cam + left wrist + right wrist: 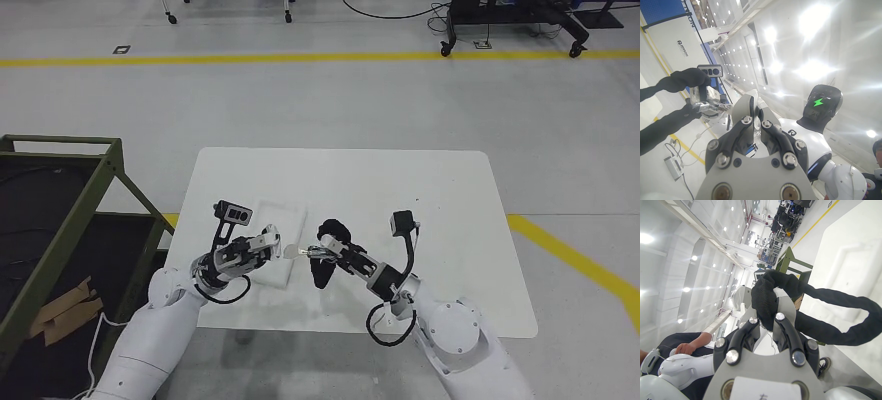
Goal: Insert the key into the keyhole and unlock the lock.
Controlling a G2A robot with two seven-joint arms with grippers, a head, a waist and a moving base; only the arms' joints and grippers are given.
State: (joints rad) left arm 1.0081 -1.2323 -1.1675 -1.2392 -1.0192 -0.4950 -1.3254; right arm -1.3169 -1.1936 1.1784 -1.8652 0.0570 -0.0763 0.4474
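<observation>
- 2 grippers, held above the near part of the white table (440, 200), facing each other tip to tip, close but apart.
- 1 left gripper (270, 242): fingers pressed together, empty, just short of the key (291, 250). The key is a small pale sliver seen between the lock and the left gripper.
- 1 right gripper (325, 252): fingers clamped on the lock (703, 107), which has a metal body.
- 1 sleeved cable (829, 330), black fabric, part of the lock. It loops out from the right gripper and hangs clear of the table.
- Key position: in the air between the 2 grippers, at the metal end of the lock. Whether the tip has entered the lock cannot be told.
- 1 shallow white tray (283, 218), on the table beyond the left gripper, touched by neither arm.
- Step in hand, as judged: taking hold of the key to turn it. Only the lock is gripped, and the turn that unlocks is not yet done.
- Next move, as judged: it calls for opening the left gripper and closing it on the key's head. The right gripper must hold the body steady, and the left wrist then rotates.
- Risk, as judged: a small tilt could put the key out of line with the lock, or the key could twist in the pinch.
</observation>
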